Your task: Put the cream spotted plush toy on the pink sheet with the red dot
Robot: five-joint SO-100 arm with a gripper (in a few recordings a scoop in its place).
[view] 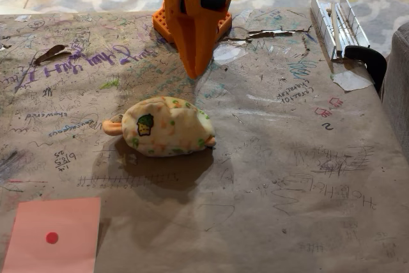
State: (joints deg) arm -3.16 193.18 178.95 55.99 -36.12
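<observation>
Lying between closed jaws (193, 71) and pink sheet (54, 234), cream plush (166, 126) on scribbled brown paper (287, 177)

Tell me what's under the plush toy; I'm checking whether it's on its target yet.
The cream spotted plush toy lies on the scribbled brown paper table cover, casting a shadow in front. The patch directly beneath is hidden. The pink sheet with the red dot sits apart, nearer the camera at left.

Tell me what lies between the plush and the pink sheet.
In the fixed view, only bare scribbled table paper lies between the plush and the pink sheet.
</observation>
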